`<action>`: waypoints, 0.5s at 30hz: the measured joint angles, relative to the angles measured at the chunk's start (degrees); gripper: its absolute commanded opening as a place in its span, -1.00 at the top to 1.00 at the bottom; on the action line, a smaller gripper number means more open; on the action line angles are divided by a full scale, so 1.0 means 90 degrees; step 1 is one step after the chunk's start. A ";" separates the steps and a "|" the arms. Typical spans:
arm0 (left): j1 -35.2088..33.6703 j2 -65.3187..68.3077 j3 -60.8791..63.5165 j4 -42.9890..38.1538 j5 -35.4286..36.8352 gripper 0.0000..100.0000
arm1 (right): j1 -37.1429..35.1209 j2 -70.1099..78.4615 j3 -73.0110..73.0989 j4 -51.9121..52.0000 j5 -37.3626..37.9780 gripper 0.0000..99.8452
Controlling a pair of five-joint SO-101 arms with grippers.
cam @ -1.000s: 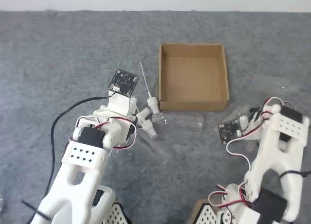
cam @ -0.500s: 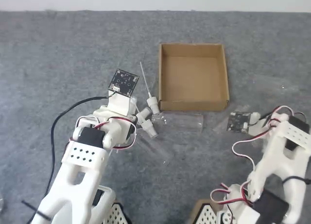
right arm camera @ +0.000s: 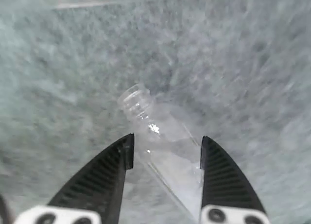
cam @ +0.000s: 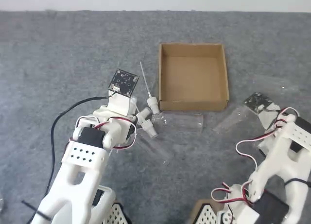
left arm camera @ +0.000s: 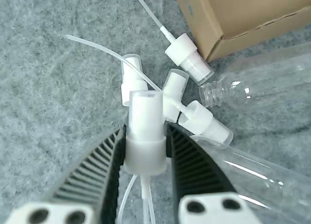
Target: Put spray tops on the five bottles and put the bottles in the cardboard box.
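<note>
Firmly, left gripper clamps a spray top (right gripper closed on a bottle).

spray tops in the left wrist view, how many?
5. One spray top is gripped in the left hand. A second top lies by the cardboard box corner. Three tops are clustered just past it. Others may be hidden under the hand.
</note>
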 measured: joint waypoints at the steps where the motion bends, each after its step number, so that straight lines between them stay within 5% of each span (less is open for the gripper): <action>1: 0.0000 0.0000 0.0000 0.0000 0.0000 0.97 | 0.0000 0.0010 -0.0059 0.0098 -0.0234 0.72; 7: 0.0000 0.0000 0.0000 0.0000 0.0000 0.97 | 0.0020 0.0029 -0.0215 0.0332 -0.1319 0.71; 15: 0.0000 0.0000 0.0000 0.0000 0.0000 0.97 | -0.0274 0.0029 -0.0518 0.0479 -0.0518 0.34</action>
